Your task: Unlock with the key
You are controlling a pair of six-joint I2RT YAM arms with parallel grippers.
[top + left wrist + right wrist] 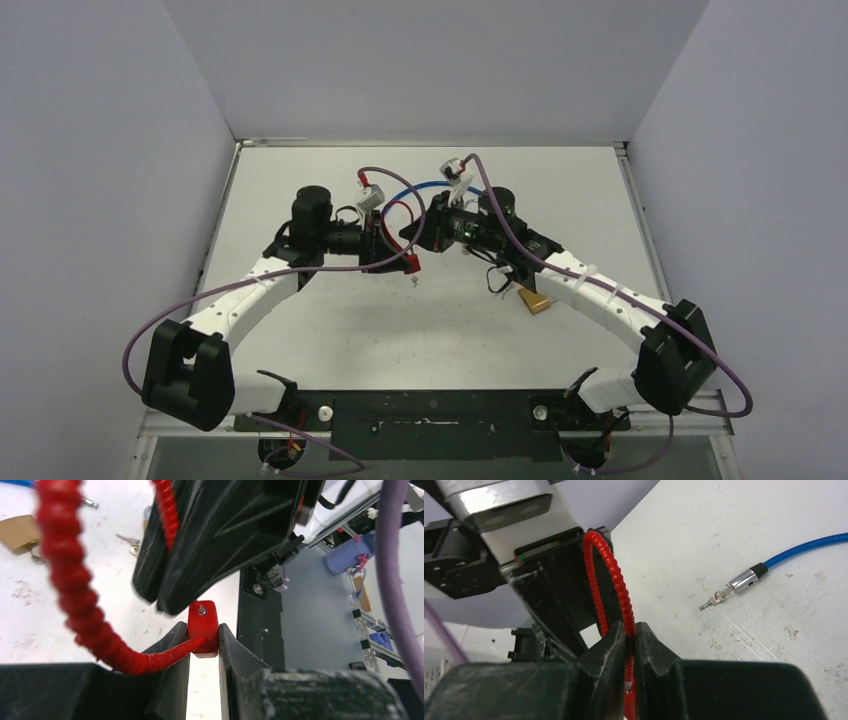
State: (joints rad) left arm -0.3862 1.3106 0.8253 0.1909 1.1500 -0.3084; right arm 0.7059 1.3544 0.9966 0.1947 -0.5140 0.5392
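Observation:
A red cable lock is held up between the two arms above the middle of the table. My left gripper (pixel 202 630) is shut on its small red lock body (pixel 203 625), also seen from above (pixel 410 262). The lock's red ribbed cable (pixel 65 575) loops up and back. My right gripper (pixel 633 628) is shut on that red cable (pixel 616 580) near its metal end, right above the left fingers (pixel 416 240). A small key (pixel 713 601) lies on the table at the metal end (pixel 744 580) of a blue cable. More keys (pixel 131 542) lie by a brass padlock.
The brass padlock (pixel 536 300) lies on the table beneath the right arm and shows again in the left wrist view (pixel 17 531). A blue cable (pixel 804 547) curves across the back of the table (pixel 430 186). Grey walls stand on three sides.

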